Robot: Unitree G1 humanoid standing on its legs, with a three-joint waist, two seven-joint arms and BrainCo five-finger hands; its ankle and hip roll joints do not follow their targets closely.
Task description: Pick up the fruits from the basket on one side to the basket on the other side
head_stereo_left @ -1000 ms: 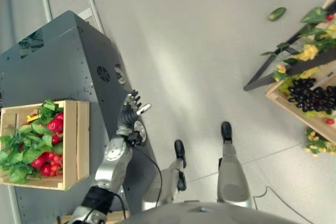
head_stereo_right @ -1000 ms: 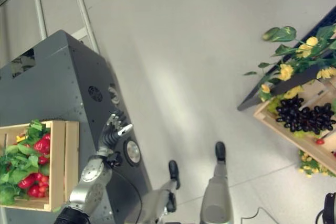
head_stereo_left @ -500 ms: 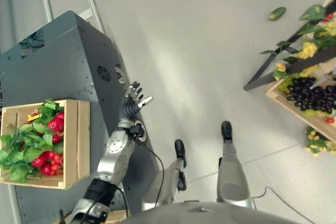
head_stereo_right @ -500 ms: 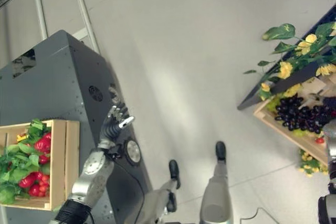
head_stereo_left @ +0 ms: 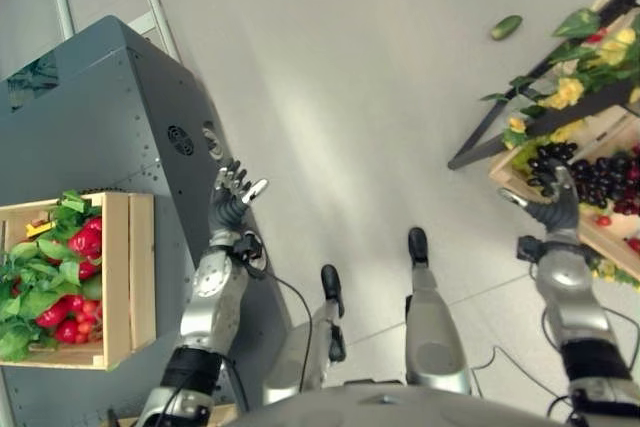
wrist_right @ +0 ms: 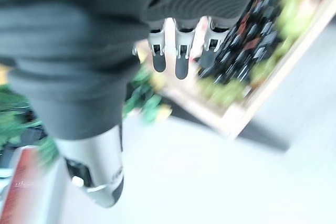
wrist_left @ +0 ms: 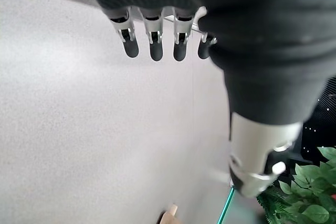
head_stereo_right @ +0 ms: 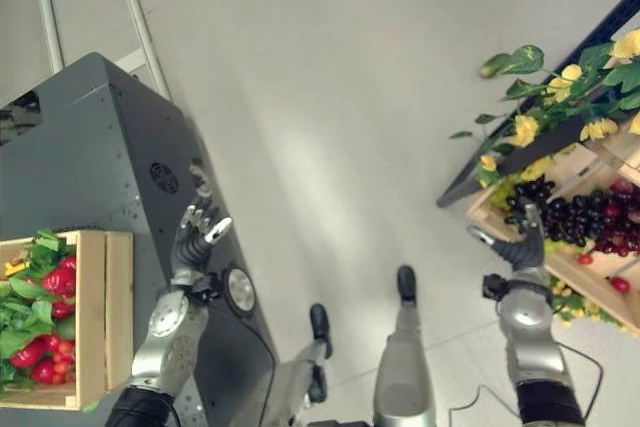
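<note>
right hand (head_stereo_left: 553,209) fingers spread, empty, over dark grapes (head_stereo_left: 600,179); left hand (head_stereo_left: 230,204) fingers straight, empty

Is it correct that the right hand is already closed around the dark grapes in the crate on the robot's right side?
Not quite. The right hand is open at the near edge of the crate and holds nothing; its fingers are straight in the right wrist view. The dark grapes do lie in that crate.

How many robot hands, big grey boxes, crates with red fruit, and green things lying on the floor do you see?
Robot hands: 2 (left hand, right hand)
Big grey box: 1
Crates with red fruit: 2
Green thing on the floor: 1
Total: 6
</note>
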